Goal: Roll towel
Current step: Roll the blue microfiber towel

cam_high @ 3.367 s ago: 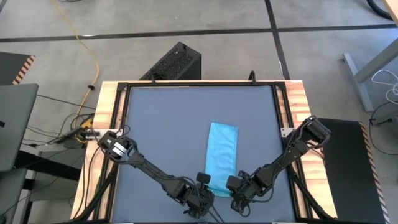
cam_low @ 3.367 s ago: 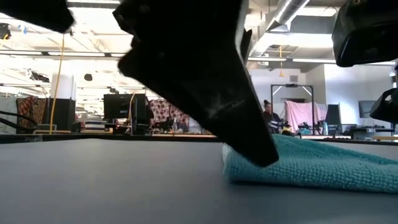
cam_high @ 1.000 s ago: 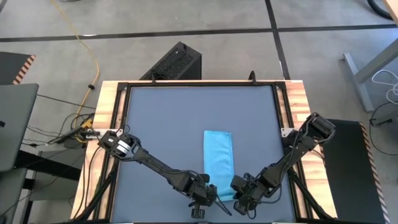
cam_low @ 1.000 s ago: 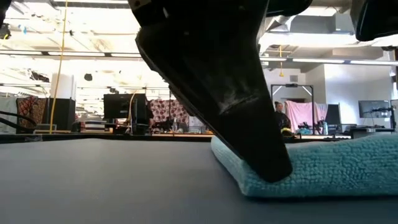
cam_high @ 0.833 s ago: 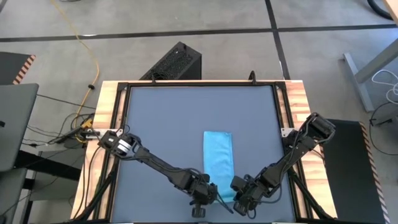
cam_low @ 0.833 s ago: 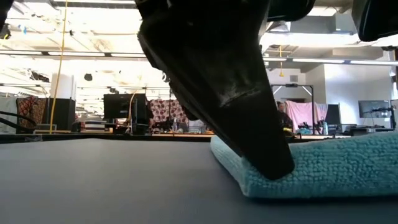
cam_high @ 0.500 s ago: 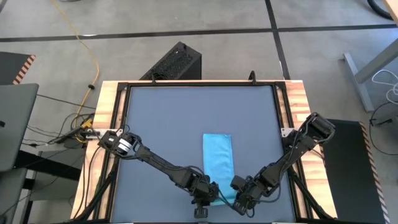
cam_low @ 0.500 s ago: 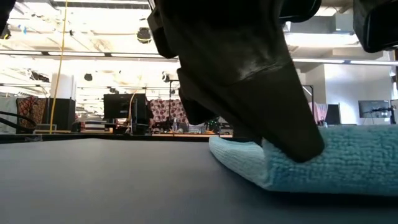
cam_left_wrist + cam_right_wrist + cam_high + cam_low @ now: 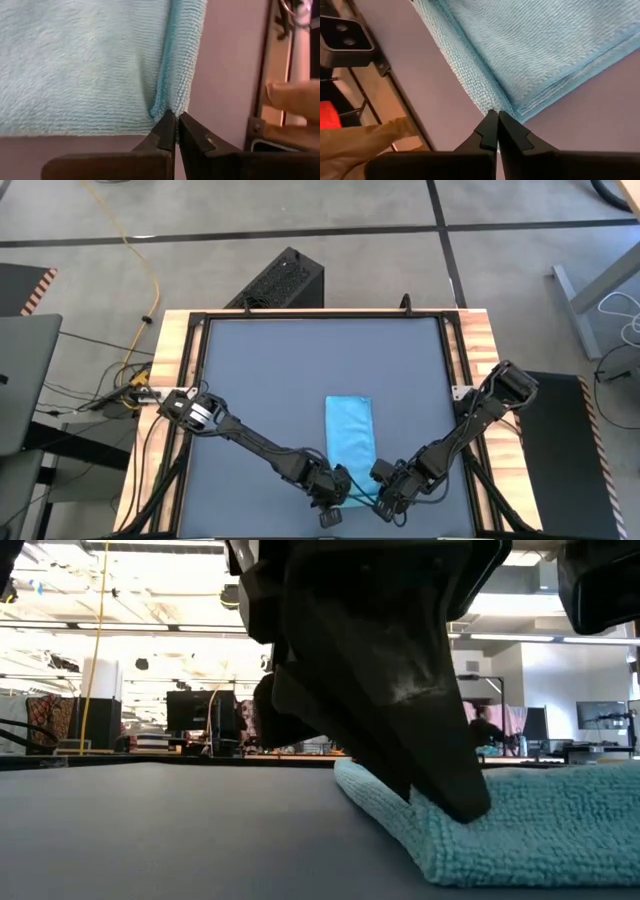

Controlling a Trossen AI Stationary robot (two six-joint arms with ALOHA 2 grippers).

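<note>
Both grippers, left (image 9: 176, 120) and right (image 9: 494, 119), pinch the towel's (image 9: 350, 432) near corners, fingers clamped together.

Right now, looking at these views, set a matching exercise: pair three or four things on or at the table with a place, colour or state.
Things:
1. small sky-blue cloth towel
2. left gripper
3. right gripper
4. dark grey tabletop

Descriptions:
A. lies flat as a long strip
B. shut on the towel's near right corner
C. mostly bare
D. shut on the towel's near left corner

Pairs: 1-A, 2-D, 3-B, 4-C
</note>
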